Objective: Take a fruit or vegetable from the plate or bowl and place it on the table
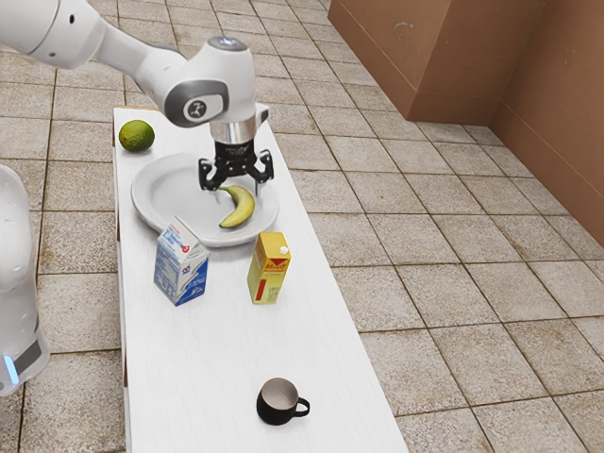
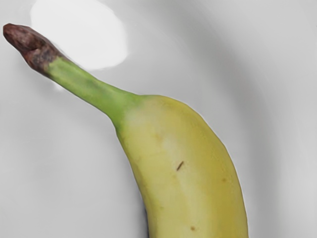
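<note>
Over the plate, my gripper points down with its two fingers spread wide, at the stem end of the yellow banana. The banana lies on the light grey plate. Close under my hand in the wrist view, the banana shows its green stem and brown tip, its body running out at the lower edge, against the plate's grey surface. How far the fingertips stand above the plate I cannot tell.
A green round fruit sits on the white table beyond the plate. A blue-white milk carton and a yellow carton stand upright close to the plate's near side. A dark mug is farther down the table.
</note>
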Tool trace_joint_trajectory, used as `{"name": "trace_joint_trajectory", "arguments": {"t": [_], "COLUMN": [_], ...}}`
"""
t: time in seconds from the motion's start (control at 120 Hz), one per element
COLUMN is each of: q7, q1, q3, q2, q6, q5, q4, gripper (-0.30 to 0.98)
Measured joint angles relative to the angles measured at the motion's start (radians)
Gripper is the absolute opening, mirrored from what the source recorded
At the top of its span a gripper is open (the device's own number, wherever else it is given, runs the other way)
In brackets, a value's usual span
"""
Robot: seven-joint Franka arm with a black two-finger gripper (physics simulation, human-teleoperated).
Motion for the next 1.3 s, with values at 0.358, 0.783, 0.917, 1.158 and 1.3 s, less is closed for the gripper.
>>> {"name": "trace_joint_trajectory", "arguments": {"t": [0.358,0.783,0.917,1.158,1.3], "q7": [-0.003,-0.005,-0.004,0.02,0.036], "q1": [-0.001,0.0,0.058,0.182,0.192], "q3": [-0.025,-0.068,-0.069,0.026,0.049], "q2": [0.036,-0.001,-0.074,-0.129,-0.082], "q6": [0.018,-0.019,-0.054,-0.097,-0.123], "q5": [-0.002,0.0,0.001,0.025,0.063], "q4": [-0.002,0.016,0.018,0.1,0.173], "gripper": [0.28,0.14,0.13,0.1,0.1]}}
